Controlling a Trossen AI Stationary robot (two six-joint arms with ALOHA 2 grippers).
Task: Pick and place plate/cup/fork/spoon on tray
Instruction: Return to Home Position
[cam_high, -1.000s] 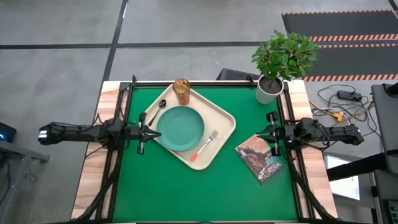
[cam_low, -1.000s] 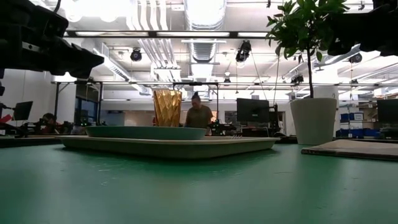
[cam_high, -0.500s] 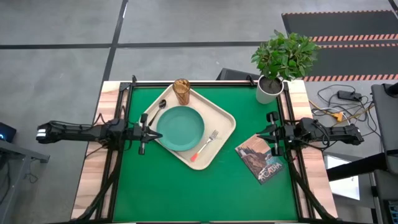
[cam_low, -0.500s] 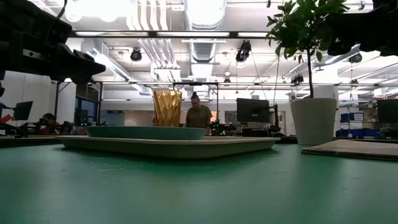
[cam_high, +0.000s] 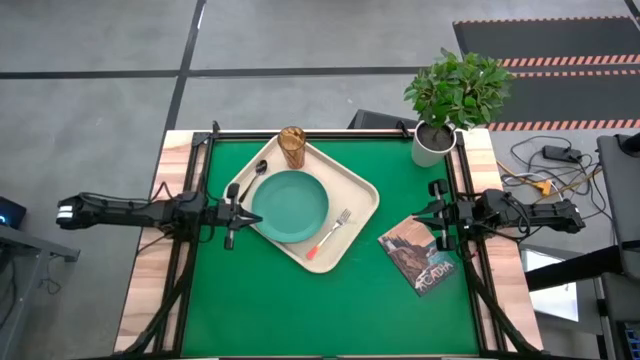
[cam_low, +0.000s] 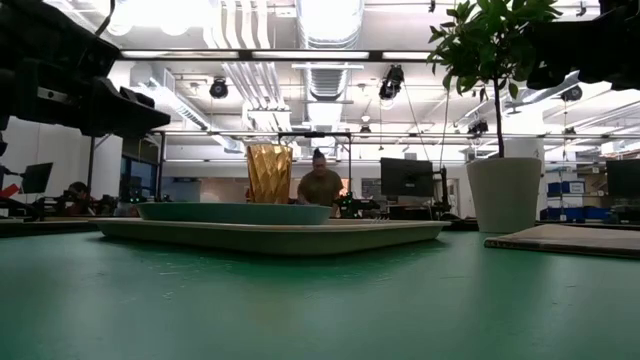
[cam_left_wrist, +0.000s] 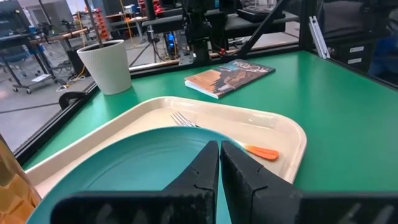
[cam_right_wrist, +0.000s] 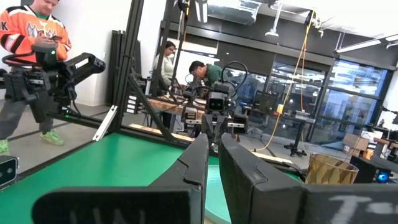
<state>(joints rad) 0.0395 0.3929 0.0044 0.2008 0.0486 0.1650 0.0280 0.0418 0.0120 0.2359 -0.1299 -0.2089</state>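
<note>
The cream tray (cam_high: 352, 187) lies slantwise on the green table. On it rest the teal plate (cam_high: 290, 205), the amber cup (cam_high: 292, 147) upright at its far corner, the dark spoon (cam_high: 254, 178) along its left rim, and the fork (cam_high: 329, 235) with its orange handle to the right of the plate. My left gripper (cam_high: 232, 213) is shut and empty, just left of the tray, pointing at the plate (cam_left_wrist: 137, 168). My right gripper (cam_high: 435, 215) is shut and empty at the table's right side.
A picture-covered book (cam_high: 420, 256) lies right of the tray, near my right gripper. A white pot with a green plant (cam_high: 432, 143) stands at the far right corner. The near half of the table is bare green mat. People stand in the room beyond.
My left gripper has come down a little, just left of the tray. The things on the tray have stayed in place.
</note>
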